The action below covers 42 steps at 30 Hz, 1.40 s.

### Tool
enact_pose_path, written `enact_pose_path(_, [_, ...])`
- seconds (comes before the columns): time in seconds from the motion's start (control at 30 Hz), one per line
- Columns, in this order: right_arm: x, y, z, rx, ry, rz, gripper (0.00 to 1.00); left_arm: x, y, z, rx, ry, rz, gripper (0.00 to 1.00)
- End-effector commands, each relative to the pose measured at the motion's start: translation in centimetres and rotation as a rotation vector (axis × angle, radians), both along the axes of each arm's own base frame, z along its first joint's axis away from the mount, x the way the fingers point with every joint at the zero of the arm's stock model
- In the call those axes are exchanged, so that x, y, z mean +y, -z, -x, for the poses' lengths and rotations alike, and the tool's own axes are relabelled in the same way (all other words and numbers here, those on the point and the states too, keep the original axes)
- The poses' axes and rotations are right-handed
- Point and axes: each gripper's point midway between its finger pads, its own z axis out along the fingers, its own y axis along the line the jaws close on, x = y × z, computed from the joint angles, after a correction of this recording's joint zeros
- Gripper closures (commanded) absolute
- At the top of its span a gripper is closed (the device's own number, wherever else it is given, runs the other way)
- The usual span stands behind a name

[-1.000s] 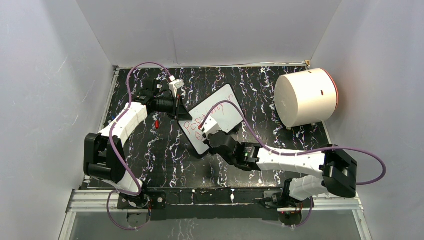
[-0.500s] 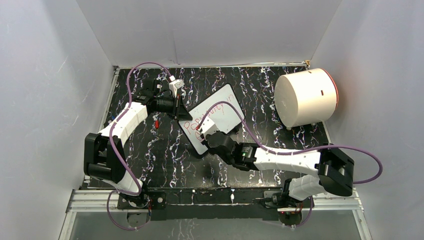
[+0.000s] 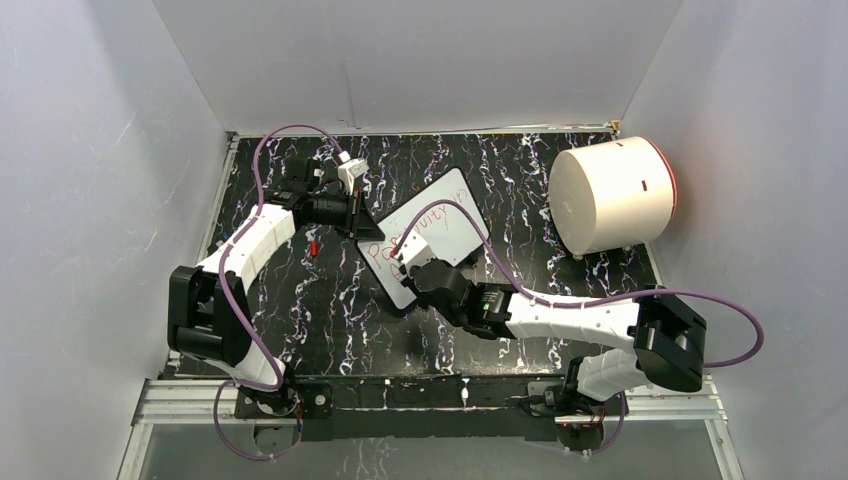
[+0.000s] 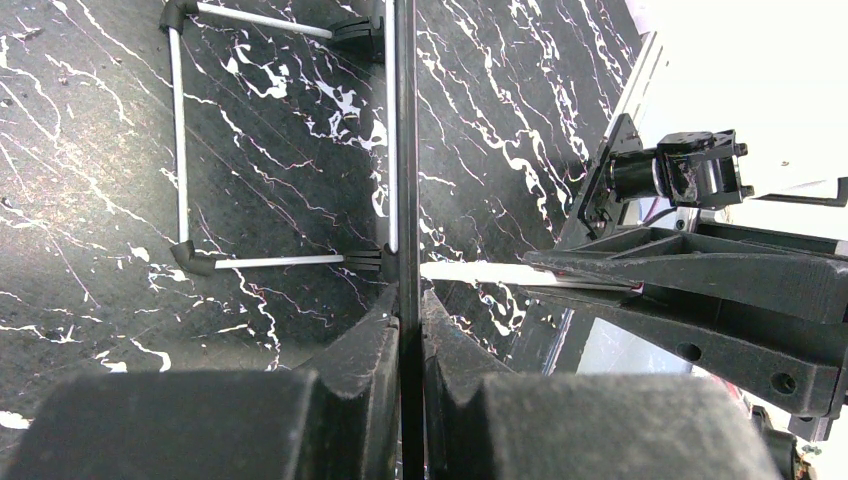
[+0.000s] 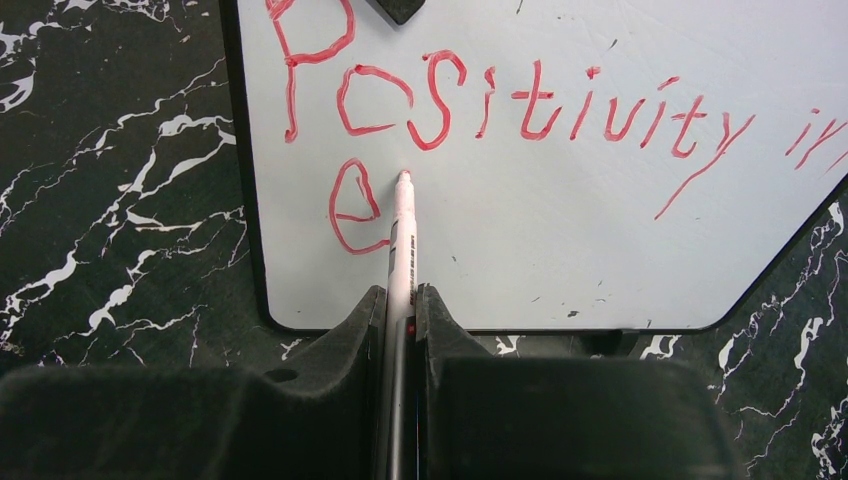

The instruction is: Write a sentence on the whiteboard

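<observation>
Right gripper [image 5: 400, 300] shifted left over the whiteboard [image 5: 560, 230].
Its jaws clamp a marker [image 5: 403, 230]; left gripper [image 4: 407, 300] pinches the whiteboard edge.

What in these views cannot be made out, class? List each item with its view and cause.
Right wrist: the sentence runs off the right edge; marks after "Positivity" are cut.
Top external: the right end effector covers the second line; letters too small.
Left wrist: the whiteboard shows edge-on in the left end effector, its face hidden.
Right wrist: whether the marker tip touches the board cannot be told.
</observation>
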Motion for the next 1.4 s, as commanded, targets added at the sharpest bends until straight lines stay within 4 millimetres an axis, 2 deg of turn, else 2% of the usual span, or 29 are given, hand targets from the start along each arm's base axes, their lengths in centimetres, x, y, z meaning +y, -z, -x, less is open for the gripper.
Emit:
enact_pose_path(0.0, [0.9, -1.2, -0.5, -0.005, 0.004, -0.042, 1.0, 0.5, 2.2, 0.9, 0.088, -0.011, -0.06, 1.0])
enact_pose_path(0.37, [-0.6, 1.3, 0.2, 0.053, 0.018, 0.037, 1.0, 0.5, 2.3, 0.9, 0.09, -0.012, -0.062, 1.0])
enact_pose_path(0.9, [-2.1, 3.5, 0.8, 0.096, 0.038, 0.099, 1.0, 0.5, 2.4, 0.8, 0.092, -0.014, -0.064, 1.0])
enact_pose_path(1.1, [-2.2, 3.7, 0.9, 0.103, 0.042, 0.1, 1.0, 0.5, 2.4, 0.9, 0.093, -0.012, -0.062, 1.0])
enact_pose_path(1.37, [-1.1, 1.7, -0.2, 0.046, 0.056, 0.039, 1.0, 0.5, 2.4, 0.9, 0.094, -0.012, -0.061, 1.0])
